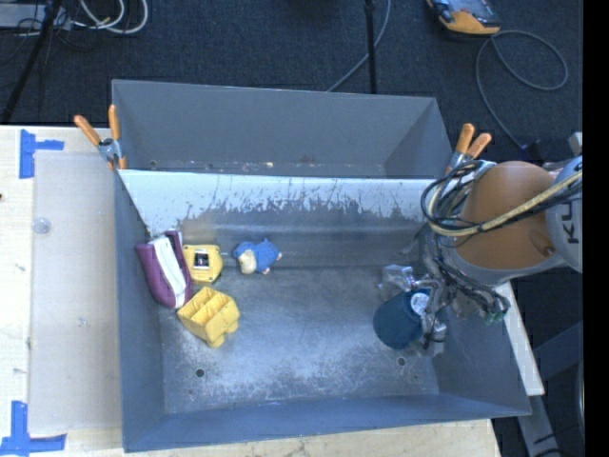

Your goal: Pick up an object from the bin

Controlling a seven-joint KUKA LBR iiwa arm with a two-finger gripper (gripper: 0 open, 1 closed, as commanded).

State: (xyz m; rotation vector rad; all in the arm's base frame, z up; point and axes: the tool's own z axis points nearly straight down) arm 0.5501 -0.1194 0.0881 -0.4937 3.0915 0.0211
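Dark floor (266,36) with loose cables lies behind, and on a pale wooden table stands the grey metal bin (285,141), mostly bare. The arm (509,222) reaches in from the right, its orange-brown cover over the bin's right wall, cables looped round the wrist. Down at the right-hand floor of the bin sits the gripper (425,322), low and right against a dark blue rounded thing (392,326); whether the gripper is spread or closed, one cannot tell from here, nor whether the blue thing is truly gripped. Well apart, on the left, lie a purple-and-white thing (164,267), a yellow block (209,314), a small yellow piece (203,262) and a little blue-and-cream figure (255,255). This looks like the grasp stage; the next move calls for a firm close on the blue thing, then a straight lift clear of the near wall.
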